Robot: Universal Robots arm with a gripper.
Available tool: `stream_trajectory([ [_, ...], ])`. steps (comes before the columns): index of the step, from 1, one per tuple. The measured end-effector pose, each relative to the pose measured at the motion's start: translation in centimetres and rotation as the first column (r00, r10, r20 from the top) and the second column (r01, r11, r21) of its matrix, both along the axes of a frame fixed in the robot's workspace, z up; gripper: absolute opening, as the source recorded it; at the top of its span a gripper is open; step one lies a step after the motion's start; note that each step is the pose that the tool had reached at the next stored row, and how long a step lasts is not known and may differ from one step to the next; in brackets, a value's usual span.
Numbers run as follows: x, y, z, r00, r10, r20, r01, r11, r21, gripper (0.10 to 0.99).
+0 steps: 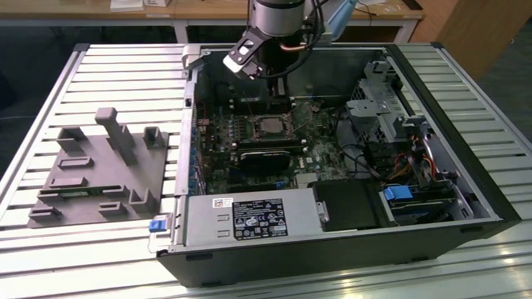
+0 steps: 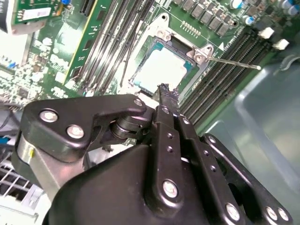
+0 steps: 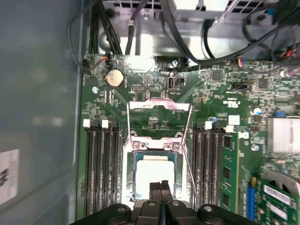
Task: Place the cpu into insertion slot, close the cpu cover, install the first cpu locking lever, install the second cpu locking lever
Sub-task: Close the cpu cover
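- Tool, fingers together and empty, hung over the cpu in the slot.
- Cover stood open; memory banks either side.
- White label on case wall.

Exterior view: even, bright light, slatted table glares white at the near edge, case interior in shadow. In both wrist views the cpu face blows out white. First wrist view: case wall dim, bluish, board evenly lit.
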State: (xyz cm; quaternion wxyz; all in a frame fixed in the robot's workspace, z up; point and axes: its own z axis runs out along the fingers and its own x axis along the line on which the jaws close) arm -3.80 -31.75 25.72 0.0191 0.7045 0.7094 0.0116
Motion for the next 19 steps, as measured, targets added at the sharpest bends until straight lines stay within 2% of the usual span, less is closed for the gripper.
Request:
stream_trajectory([
  [4, 0.00, 0.00, 1.18, 1.0000, -0.002, -0.0007, 0.002, 1.0000, 0.000, 0.106],
  [7, 0.00, -0.06, 1.26, 1.0000, -0.003, -0.0009, 0.003, 1.0000, 0.001, 0.106],
  [14, 0.00, -1.23, 1.26, 1.0000, -0.005, -0.0011, 0.005, 1.0000, 0.004, 0.106],
  [17, 0.27, -1.39, 1.25, 1.0000, -0.005, -0.0028, 0.005, 0.9997, 0.023, 0.106],
  [19, 0.86, -1.38, 1.24, 1.0000, -0.005, -0.0075, 0.005, 0.9994, 0.034, 0.106],
])
